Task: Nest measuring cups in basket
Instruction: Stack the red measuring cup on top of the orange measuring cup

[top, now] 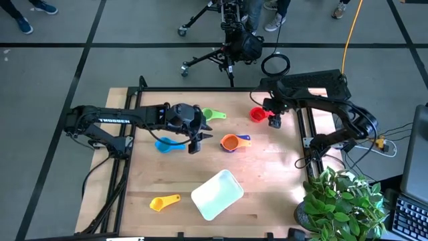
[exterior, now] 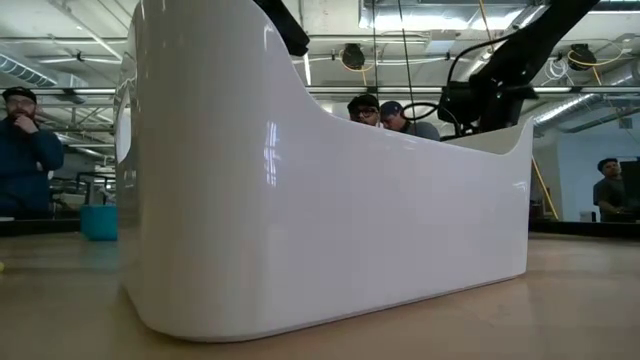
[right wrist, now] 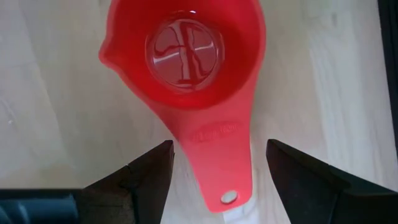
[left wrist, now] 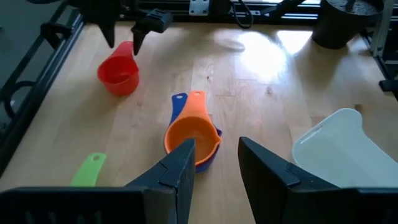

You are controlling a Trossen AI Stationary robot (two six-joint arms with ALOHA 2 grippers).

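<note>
the red measuring cup (right wrist: 186, 62) sits upright on the table, well away from the basket (top: 217, 194) toward the far right corner, and its flat handle runs straight back between the right gripper's (right wrist: 217, 171) spread fingers — the long axis of the cup lines up with the gap, one finger on either side of the handle, neither touching it. that alignment is what the coming move seems to turn on: the right gripper (top: 275, 120) hovers just above the handle end, jaws parted and holding nothing, so a short drop and a squeeze should take the handle. the right arm is by far the nearer one to this cup.

closer to the basket, the orange cup (left wrist: 191, 137) rests nested in a dark blue cup (left wrist: 179, 106), their handles pointing roughly the same way. the left gripper (left wrist: 214, 165) hangs near that pair with its fingers apart and empty, the pair lying just ahead of its tips. from the basket, a light blue cup (top: 167, 144) and a green cup (top: 212, 114) lie beyond the left gripper (top: 195, 142), and a yellow cup (top: 164, 201) lies just beside the basket's left end. the basket itself looks empty from above.

the surface is a pale wooden tabletop (top: 267, 174) — flat, with bare room around the red cup. a potted plant (top: 341, 201) stands off the basket's right, and people stand in the room behind.
</note>
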